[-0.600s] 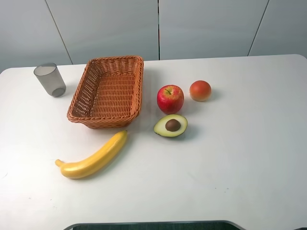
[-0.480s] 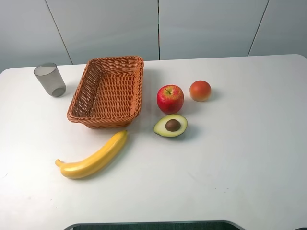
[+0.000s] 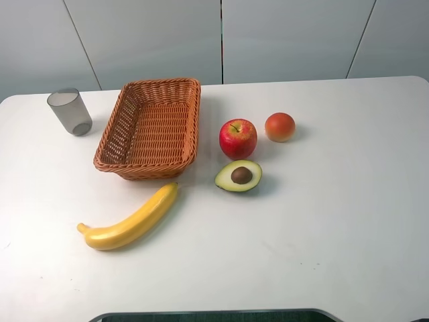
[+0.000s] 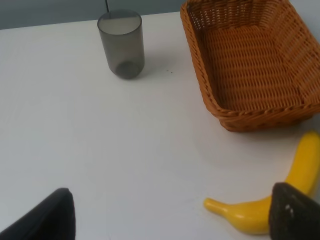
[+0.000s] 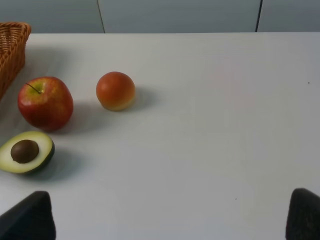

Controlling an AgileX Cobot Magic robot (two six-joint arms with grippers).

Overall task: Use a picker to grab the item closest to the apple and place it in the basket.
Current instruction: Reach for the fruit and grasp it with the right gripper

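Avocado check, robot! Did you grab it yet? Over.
Left gripper open, empty. Right gripper open, empty. Avocado untouched beside apple. Nothing blocking it; basket empty.

The black left gripper (image 4: 170, 217) hangs with jaws spread wide apart; the black right gripper (image 5: 166, 216) gapes equally wide.
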